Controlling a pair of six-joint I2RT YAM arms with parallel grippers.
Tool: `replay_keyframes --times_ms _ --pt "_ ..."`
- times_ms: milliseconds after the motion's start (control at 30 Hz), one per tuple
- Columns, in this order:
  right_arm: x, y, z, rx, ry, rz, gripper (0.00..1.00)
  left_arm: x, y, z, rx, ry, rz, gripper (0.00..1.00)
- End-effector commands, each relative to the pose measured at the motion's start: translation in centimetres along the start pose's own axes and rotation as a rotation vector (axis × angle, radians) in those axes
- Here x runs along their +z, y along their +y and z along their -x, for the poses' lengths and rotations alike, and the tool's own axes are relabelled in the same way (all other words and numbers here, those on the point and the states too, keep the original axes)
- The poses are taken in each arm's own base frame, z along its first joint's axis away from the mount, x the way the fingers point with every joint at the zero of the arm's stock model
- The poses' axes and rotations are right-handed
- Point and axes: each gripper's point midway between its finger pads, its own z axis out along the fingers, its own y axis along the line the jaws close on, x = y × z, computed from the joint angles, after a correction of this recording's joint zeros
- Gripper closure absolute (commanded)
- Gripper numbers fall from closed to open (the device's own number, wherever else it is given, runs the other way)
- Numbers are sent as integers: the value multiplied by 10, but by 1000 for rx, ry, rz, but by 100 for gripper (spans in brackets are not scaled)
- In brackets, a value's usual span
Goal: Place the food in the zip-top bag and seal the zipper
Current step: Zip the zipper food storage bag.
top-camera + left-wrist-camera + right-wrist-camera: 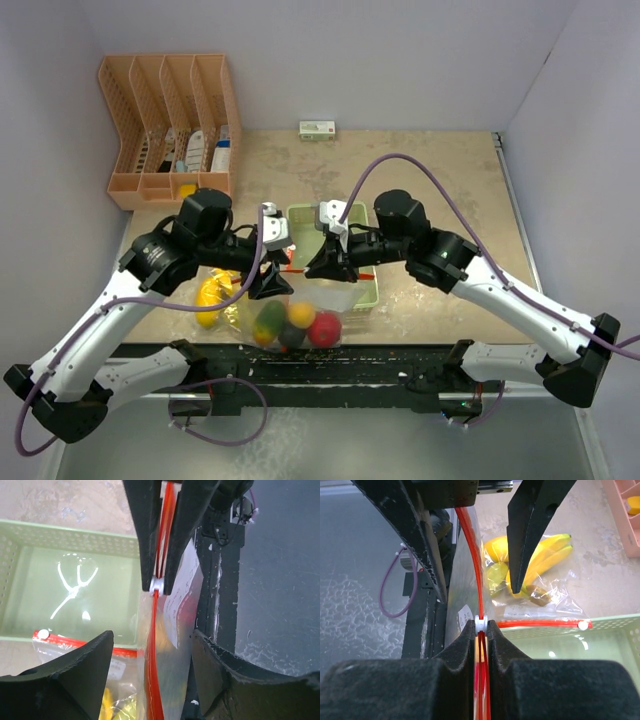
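The zip-top bag [338,300] hangs between my grippers with its zipper [152,670] edge-on. Inside it are an orange [300,313], a red apple [323,328], a green-red mango [269,320] and a dark fruit [290,339]. My right gripper [480,623] is shut on the zipper's white slider [480,625]; it also shows in the top view [316,270]. My left gripper [151,634] is open, its jaws standing wide on either side of the strip without touching it; it also shows in the top view [268,290]. Behind the slider the strip [470,545] looks joined.
A second clear bag [540,605] with yellow bananas [215,290] lies on the table to the left. The pale green tray [367,290] stands behind the bag. A peach file organiser [170,120] is at the back left and a small box [317,129] by the back wall.
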Motion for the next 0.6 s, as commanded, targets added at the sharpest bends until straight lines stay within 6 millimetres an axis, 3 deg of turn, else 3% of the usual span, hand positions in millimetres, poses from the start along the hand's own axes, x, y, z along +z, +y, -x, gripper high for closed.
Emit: replay_keyframes --times_ms 0,33,67,133,167,267,400,567 --pt "-7 2 32 -66 -71 6 100 -5 6 -3 39 9 60 34" --pt "-8 2 32 -67 -73 7 100 -5 7 -4 35 14 62 36" --pt "-8 3 33 -69 -76 7 100 -4 8 -5 33 15 62 45" --pt "-8 2 33 -70 -80 2 100 -4 9 -4 32 18 68 94" --pt "-8 2 33 -69 -79 0 100 -6 12 -3 34 19 87 100" --pt "-8 -1 30 -66 -76 -16 100 -17 22 1 40 28 182 100" --pt "-7 -8 21 -57 -59 -56 100 -51 42 6 54 33 411 100" --pt "-14 -16 18 -61 -62 -122 100 -102 38 23 112 -76 601 100"
